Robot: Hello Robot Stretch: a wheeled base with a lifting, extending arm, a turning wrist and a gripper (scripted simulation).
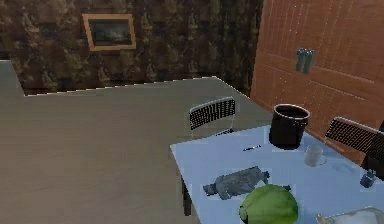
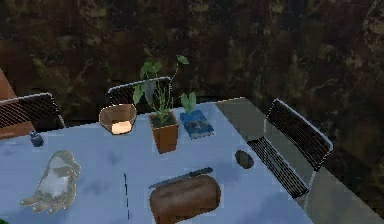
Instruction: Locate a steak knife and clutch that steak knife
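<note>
While three wire-backed chairs ring the pale blue table (image 2: 100, 160) in the arm side view, one chair at the left (image 2: 25, 110), one at the far side (image 2: 130, 90) and one at the right (image 2: 290, 145), two thin dark things lie near the middle of the top, and I take the one beside the loaf for the steak knife (image 2: 180, 177).

From left to right the table bears:
- one small dark object (image 2: 38, 140)
- one pale figure (image 2: 55, 182)
- one tan bowl (image 2: 120, 120)
- one thin dark stick (image 2: 125, 190)
- one potted plant (image 2: 163, 125)
- the knife, with one brown loaf (image 2: 185, 198) just in front of it
- one blue book (image 2: 197, 122)
- one dark lump (image 2: 243, 158)

The loaf lies just beside the knife on the near side and the plant pot stands behind it.

The knife lies flat. Its long axis runs from lower left up to the right, and which end is the blade cannot be made out.

In the forward view stand one framed picture (image 1: 109, 31) on the wall, two chairs (image 1: 213, 112) (image 1: 350, 133), one grey object (image 1: 237, 182), one green round thing (image 1: 268, 205), one black pot (image 1: 289, 125) and one glass (image 1: 315, 155).

How the gripper stands cannot be told.
</note>
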